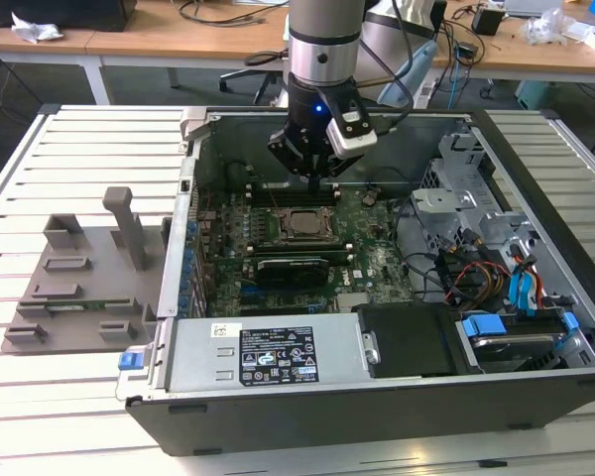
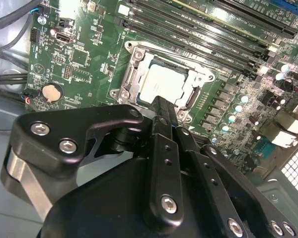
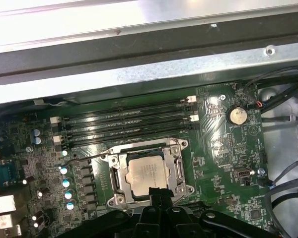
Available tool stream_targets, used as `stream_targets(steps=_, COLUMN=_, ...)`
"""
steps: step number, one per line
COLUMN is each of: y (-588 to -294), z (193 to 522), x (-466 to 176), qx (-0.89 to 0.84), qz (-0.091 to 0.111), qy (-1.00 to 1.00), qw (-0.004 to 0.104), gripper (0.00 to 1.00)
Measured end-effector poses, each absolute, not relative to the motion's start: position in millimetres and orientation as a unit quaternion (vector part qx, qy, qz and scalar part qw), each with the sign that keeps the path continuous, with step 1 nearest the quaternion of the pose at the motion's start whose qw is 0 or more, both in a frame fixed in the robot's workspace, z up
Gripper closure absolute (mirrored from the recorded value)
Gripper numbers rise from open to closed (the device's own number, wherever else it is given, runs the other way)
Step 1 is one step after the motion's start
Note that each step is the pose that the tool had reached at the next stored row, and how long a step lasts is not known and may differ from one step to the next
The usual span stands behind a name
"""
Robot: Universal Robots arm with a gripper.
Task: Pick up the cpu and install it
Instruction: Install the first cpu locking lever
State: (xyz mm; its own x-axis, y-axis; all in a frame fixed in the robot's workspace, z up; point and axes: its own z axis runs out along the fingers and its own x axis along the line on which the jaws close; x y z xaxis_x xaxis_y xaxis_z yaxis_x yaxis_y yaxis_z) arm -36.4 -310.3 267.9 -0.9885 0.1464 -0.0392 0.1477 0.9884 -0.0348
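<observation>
exterior view high over case, both wrist views near socket point(image 3: 148, 172)

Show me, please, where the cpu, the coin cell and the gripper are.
cpu point(image 3: 145, 173): first wrist view, middle of its metal top.
coin cell point(image 3: 236, 115): first wrist view, its round face.
gripper point(image 2: 162, 105): second wrist view, at its fingertips.

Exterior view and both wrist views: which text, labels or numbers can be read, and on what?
Black-and-white label on the grey metal housing: print too small to read.
Small white sticker beside it: unreadable.
The cpu top plate: faint markings, blurred in both wrist views.
Motherboard lettering: too small to read.
Nothing can be quoted.
</observation>
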Motion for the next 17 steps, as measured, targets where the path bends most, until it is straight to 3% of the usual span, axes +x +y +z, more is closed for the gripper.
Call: stream_targets(steps=17, y=-310.4, z=267.9, x=-36.4, qx=0.029, qz=-0.011, qy=0.999, qw=0.019, gripper=0.89)
